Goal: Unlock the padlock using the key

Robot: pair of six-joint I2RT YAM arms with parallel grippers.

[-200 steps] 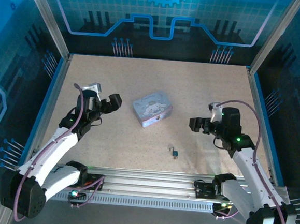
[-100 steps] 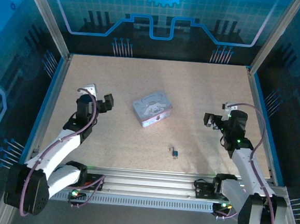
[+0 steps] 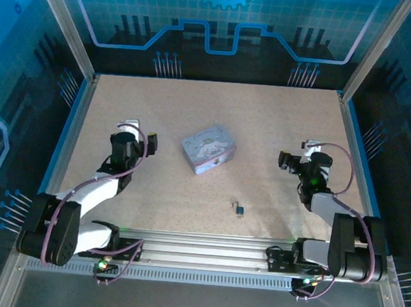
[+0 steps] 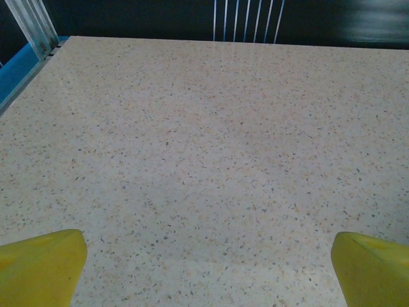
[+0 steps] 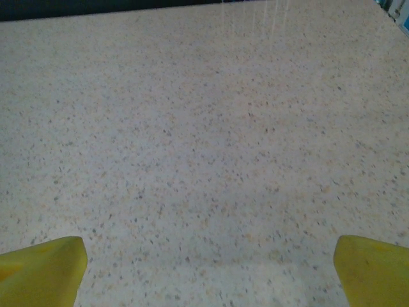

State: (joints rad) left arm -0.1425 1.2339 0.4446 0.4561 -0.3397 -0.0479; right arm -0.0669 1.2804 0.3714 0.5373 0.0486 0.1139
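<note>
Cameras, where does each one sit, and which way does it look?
Top external: above and behind the arms, looking down on the table, tin box and padlock; the left gripper and right gripper show.
Left wrist: on the left wrist, looking across the speckled table toward the dark wall; its yellow fingertips show, wide apart.
Right wrist: on the right wrist, looking across the speckled table; its yellow fingertips show, wide apart.
Shared: both wrist views see speckled table between open fingertips.

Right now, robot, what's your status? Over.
Left gripper open, empty. Right gripper open, empty. Padlock on table near front edge, untouched. Tin behind it, not blocking.
</note>
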